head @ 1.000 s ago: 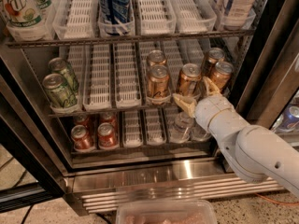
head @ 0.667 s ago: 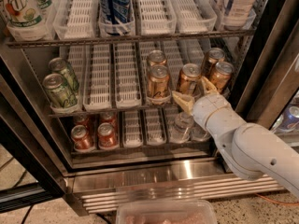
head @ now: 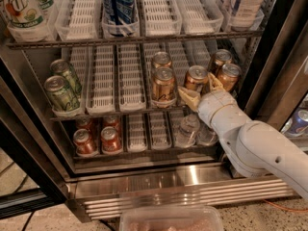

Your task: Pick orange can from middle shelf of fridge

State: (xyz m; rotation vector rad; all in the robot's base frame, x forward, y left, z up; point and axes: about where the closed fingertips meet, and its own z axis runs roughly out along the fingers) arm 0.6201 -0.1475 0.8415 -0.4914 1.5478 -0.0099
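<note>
Because its target stands near the right front edge of the middle-shelf worktop (head: 131, 81), the hand (head: 201, 89) reaches into the fridge (head: 159, 179) with fingers (head: 189, 98) apart, flanking the orange can (head: 196, 77); contact looks likely but cannot be confirmed. Neighbouring orange cans (head: 163, 84) crowd both sides, leaving little room. Green cans (head: 60, 91) at the left edge stand well clear.
</note>
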